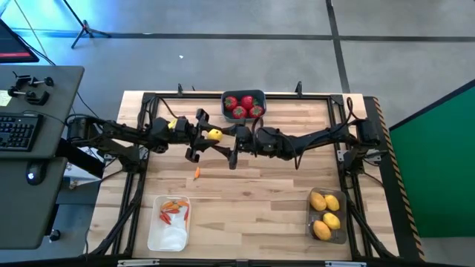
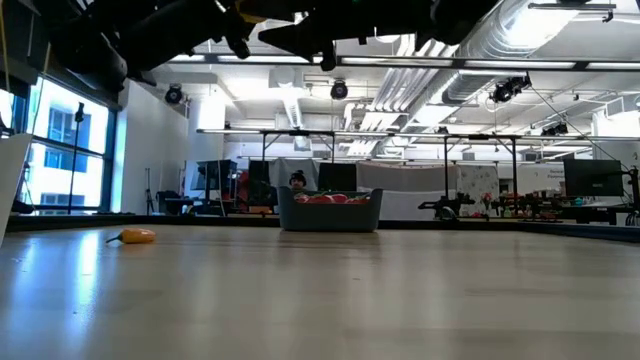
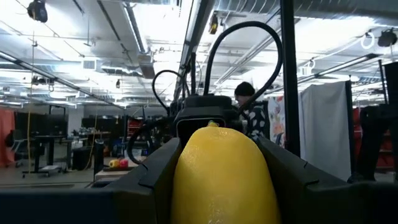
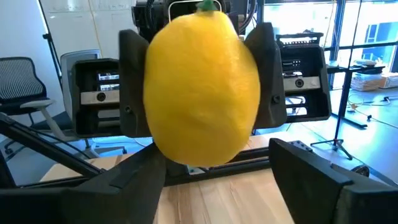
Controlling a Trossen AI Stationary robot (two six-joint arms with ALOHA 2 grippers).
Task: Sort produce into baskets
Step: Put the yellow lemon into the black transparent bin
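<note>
Keyboard [image 1: 16,132] on grey desk [image 1: 44,89] (left of table), office chair [image 4: 22,78].

No text, label, brand or number can be read in any view. The keyboard [image 1: 16,132] on the desk [image 1: 252,200] perhaps carries key legends, and the whiteboard [image 4: 81,25] seems to bear faint marks, but none is legible.

Lemon [image 3: 224,177] cut off at frame bottom; white bin [image 1: 169,222] contents too small.
</note>
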